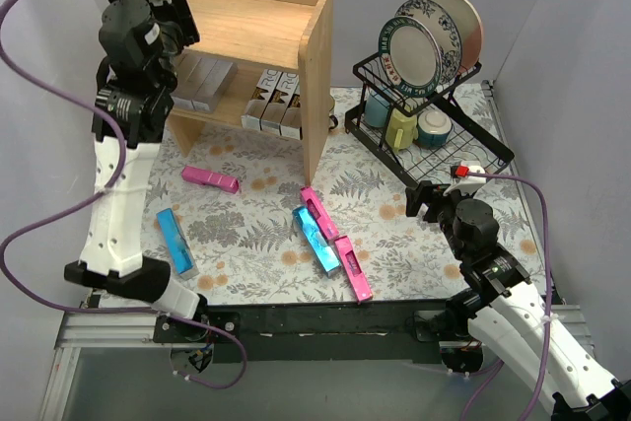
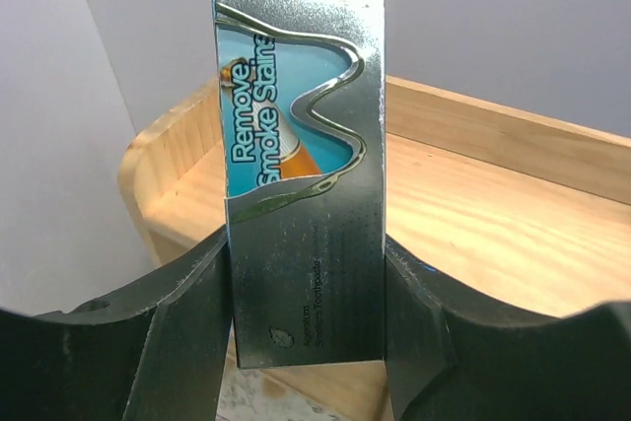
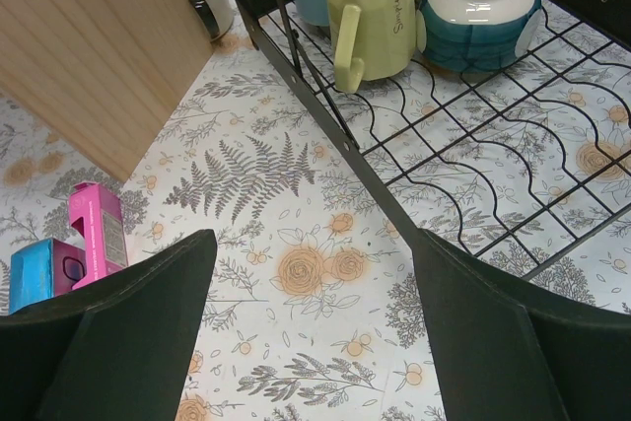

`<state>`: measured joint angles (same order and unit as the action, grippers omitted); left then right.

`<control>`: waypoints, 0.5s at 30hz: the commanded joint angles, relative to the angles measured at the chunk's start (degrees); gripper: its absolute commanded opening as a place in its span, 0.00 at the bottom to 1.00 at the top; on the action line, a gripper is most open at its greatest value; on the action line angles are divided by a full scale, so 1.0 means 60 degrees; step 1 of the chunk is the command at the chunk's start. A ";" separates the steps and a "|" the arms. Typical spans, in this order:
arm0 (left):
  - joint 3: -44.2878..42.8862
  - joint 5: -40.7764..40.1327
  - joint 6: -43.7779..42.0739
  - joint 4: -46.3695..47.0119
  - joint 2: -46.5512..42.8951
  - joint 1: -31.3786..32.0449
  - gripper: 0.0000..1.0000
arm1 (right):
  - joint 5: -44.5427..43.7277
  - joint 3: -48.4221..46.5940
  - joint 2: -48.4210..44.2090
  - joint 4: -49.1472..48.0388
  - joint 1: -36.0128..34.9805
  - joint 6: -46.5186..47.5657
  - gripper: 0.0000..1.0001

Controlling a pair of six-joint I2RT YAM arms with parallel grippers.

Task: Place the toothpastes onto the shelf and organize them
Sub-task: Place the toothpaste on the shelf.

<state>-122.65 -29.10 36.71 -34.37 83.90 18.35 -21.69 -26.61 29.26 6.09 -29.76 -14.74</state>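
- Left gripper point(image 2: 306, 283) is clamped on a shiny silver cardboard toothpaste carton with teal artwork point(image 2: 301, 145), just over the light wooden shelf point(image 2: 493, 214) top tier.
- Probably light, stiff but crushable, with slick foil. I'd pinch the narrow sides near one end.
- Slim pink carton point(image 1: 210, 178) and others lie loose on the floral tabletop point(image 1: 394, 244).
- Right gripper point(image 3: 311, 273) gapes wide, empty.

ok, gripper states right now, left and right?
Left gripper: jaws shut on the silver toothpaste carton, over the shelf.
Right gripper: jaws open, empty.
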 commanded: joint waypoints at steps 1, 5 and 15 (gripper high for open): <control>-0.1133 0.3245 0.0194 -0.0511 0.0940 -0.1429 0.28 | -0.0003 -0.0355 0.0046 -0.0355 -0.0050 0.0128 0.89; -0.1326 0.4582 0.0693 -0.0659 0.1426 -0.2703 0.30 | 0.0187 -0.0384 0.0148 -0.0297 -0.0050 0.0113 0.89; -0.0872 0.5188 0.0664 -0.0717 0.1588 -0.3424 0.43 | 0.0217 -0.0208 0.0324 -0.0458 -0.0065 0.0069 0.89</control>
<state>-127.87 -0.93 40.95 -40.66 96.12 -1.87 -20.78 -26.61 30.33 5.96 -29.76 -14.76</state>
